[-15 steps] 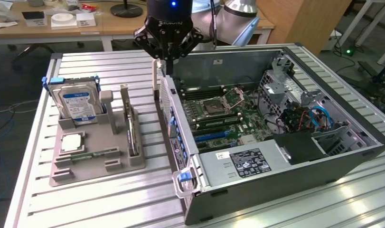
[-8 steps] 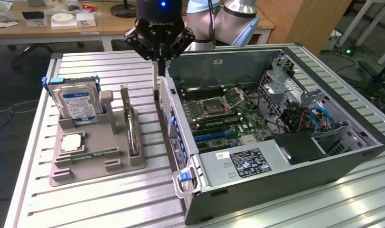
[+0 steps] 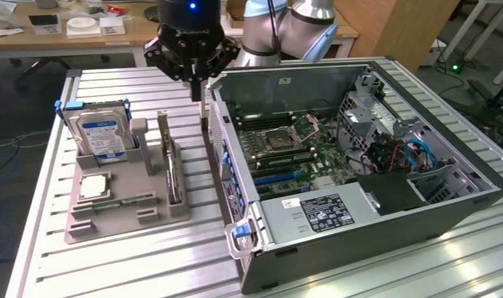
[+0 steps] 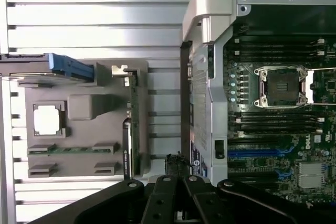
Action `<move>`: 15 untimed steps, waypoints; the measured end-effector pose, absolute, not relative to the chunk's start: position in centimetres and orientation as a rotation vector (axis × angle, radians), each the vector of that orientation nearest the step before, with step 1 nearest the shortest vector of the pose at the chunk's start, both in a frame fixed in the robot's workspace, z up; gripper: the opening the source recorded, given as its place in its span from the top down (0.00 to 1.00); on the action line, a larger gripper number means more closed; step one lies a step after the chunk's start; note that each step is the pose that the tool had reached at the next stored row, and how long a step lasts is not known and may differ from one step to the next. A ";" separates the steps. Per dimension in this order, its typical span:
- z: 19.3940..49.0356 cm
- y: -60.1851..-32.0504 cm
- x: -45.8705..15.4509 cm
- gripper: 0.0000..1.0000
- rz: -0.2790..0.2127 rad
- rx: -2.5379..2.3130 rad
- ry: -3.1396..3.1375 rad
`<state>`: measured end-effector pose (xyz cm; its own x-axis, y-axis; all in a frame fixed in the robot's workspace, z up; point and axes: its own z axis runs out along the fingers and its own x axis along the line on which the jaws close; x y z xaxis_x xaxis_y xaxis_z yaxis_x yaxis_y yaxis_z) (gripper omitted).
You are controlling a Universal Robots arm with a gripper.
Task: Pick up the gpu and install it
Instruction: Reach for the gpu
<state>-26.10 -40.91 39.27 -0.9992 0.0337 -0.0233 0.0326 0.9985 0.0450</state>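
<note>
Nearest the lens, black open-sided computer tower (image 3: 375, 239) lying on its side on slatted aluminium table (image 3: 110, 273), green motherboard (image 3: 317, 152) exposed. Just beside it, toward the exterior view's left, grey moulded holder tray (image 3: 110, 231) carrying 1 boxy silver hard drive (image 3: 102, 133) with blue-white label. Also in that tray, thin flat dark gpu (image 3: 170, 164) with pale metal bracket at 1 end, standing on edge in the slot closest to the tower. Black gripper (image 3: 197, 93) hanging over the gap between tray and tower, fingers clenched together, apart from the gpu
</note>
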 end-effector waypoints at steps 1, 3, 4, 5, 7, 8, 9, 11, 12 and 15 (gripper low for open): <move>39.3 -40.9 -26.4 0.90 0.070 0.049 3.116; 39.3 -41.0 -27.0 0.90 0.070 0.045 3.117; 39.3 -41.0 -27.2 0.90 0.070 0.043 3.117; 39.3 -41.0 -27.5 0.90 0.070 0.040 3.117; 39.3 -41.1 -28.1 0.90 0.070 0.036 3.117; 39.3 -41.1 -28.4 0.90 0.070 0.033 3.117; 39.3 -41.1 -28.7 0.90 0.070 0.031 3.117; 39.3 -41.2 -29.2 0.90 0.070 0.027 3.117; 39.3 -41.2 -29.5 0.90 0.070 0.025 3.117; 39.3 -41.3 -30.4 0.90 0.070 0.018 3.117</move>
<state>-30.41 -41.25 39.26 -0.9997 0.0118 -0.0233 0.0108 0.9989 0.0450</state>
